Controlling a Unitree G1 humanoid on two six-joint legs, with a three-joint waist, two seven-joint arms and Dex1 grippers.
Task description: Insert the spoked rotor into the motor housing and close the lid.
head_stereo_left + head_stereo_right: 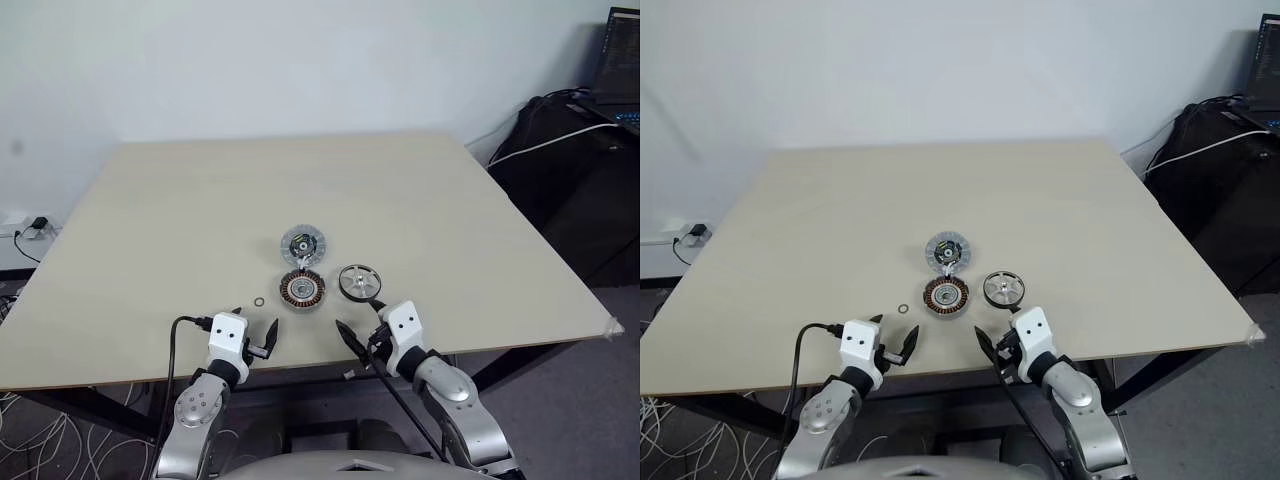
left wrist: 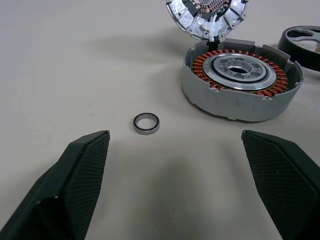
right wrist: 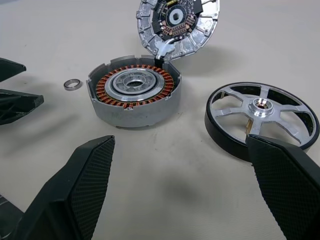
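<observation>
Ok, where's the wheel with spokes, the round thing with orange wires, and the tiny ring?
Spoked rotor (image 3: 261, 105), right wrist view, on its shiny central hub.
Motor housing (image 3: 134, 85), right wrist view, on the pale centre inside the copper windings.
Tiny ring (image 2: 146, 123), left wrist view, on its metal rim.
</observation>
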